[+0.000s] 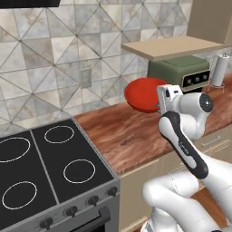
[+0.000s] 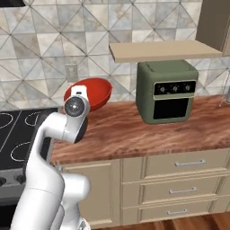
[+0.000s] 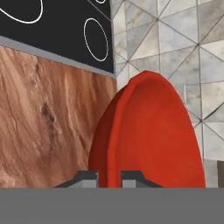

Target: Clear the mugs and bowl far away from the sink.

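Note:
The bright red bowl (image 1: pixel 144 94) (image 2: pixel 93 91) hangs tilted above the wooden counter (image 1: pixel 122 136) (image 2: pixel 134 130), close to the tiled wall, between the stove and a green oven. My gripper (image 3: pixel 109 178) is shut on the bowl (image 3: pixel 148 135), its rim pinched between the two dark fingertips (image 3: pixel 84 176). In the base views the white hand covers the near edge of the bowl. The mugs and the sink are out of view.
A black stove (image 1: pixel 45 163) adjoins the counter on the left. A green countertop oven (image 2: pixel 167 92) stands to the right under a wooden shelf (image 2: pixel 164 50). A white paper roll (image 1: pixel 219 69) stands beyond it. Cabinet drawers (image 2: pixel 179 179) run below the counter.

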{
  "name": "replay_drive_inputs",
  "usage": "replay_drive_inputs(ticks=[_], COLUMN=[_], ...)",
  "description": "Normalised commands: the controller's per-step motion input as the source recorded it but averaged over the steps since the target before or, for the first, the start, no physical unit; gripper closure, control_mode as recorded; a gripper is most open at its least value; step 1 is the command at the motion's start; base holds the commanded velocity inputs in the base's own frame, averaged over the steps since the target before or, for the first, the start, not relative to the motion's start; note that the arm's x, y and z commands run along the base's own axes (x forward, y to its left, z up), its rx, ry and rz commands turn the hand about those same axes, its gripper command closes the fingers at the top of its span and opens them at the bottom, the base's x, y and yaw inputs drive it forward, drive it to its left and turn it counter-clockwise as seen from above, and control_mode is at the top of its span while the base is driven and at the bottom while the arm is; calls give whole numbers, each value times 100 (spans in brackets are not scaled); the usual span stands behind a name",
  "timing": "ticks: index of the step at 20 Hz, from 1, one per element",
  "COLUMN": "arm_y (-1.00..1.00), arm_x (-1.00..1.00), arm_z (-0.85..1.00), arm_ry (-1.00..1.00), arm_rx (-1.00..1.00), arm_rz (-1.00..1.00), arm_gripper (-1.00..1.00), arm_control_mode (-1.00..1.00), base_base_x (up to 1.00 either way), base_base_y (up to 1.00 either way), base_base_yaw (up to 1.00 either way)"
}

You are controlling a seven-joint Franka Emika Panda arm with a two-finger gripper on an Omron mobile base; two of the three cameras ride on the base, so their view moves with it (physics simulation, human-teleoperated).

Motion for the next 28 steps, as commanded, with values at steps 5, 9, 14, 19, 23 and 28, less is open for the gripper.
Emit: replay_drive_inputs(ticks=[5, 9, 14, 19, 23, 28], arm_y=[0, -12, -21, 0, 0, 0], arm_x=[0, 45, 69, 65, 63, 67], arm_z=[0, -77, -60, -21, -27, -86], arm_ry=[0, 21, 41, 25, 4, 12], arm_rx=[0, -1, -2, -6, 0, 0], arm_rz=[0, 27, 27, 12, 4, 2], arm_gripper=[100, 100, 100, 100, 100, 100], arm_control_mode=[100, -100, -100, -100, -100, -100], base_base_x=[76, 0, 0, 0, 0, 0], base_base_y=[-39, 0, 0, 0, 0, 0], base_base_yaw=[24, 0, 0, 0, 0, 0])
